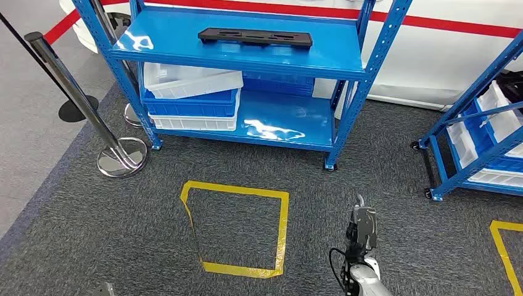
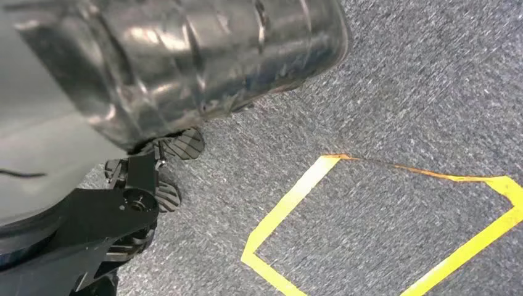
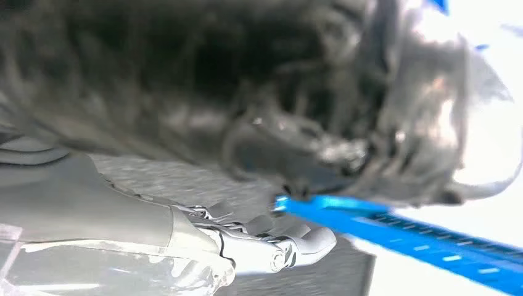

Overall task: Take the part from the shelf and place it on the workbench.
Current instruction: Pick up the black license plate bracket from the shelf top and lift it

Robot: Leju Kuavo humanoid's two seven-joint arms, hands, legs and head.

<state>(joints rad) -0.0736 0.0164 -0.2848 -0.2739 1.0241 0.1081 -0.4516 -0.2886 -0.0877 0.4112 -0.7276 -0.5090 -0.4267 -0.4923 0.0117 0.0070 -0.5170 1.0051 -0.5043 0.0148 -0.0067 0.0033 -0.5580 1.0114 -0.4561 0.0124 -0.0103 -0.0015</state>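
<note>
The part [image 1: 255, 37] is a long flat black piece lying on the top board of the blue shelf [image 1: 247, 60], straight ahead and far from both hands. My right hand [image 1: 362, 225] is low at the bottom right, above the carpet, holding nothing, its fingers pointing up toward the shelf. In the blurred right wrist view, that hand [image 3: 247, 237] has its fingers stretched out near a blue shelf rail [image 3: 401, 222]. In the left wrist view, my left hand [image 2: 185, 55] hangs over the carpet, its dark fingers [image 2: 184, 143] apart and empty.
White and blue bins [image 1: 191, 92] fill the shelf's lower left. A yellow tape square [image 1: 237, 228] marks the carpet before the shelf. Chrome stanchions [image 1: 120, 157] stand at the left. A second blue rack [image 1: 487, 142] with bins stands at the right.
</note>
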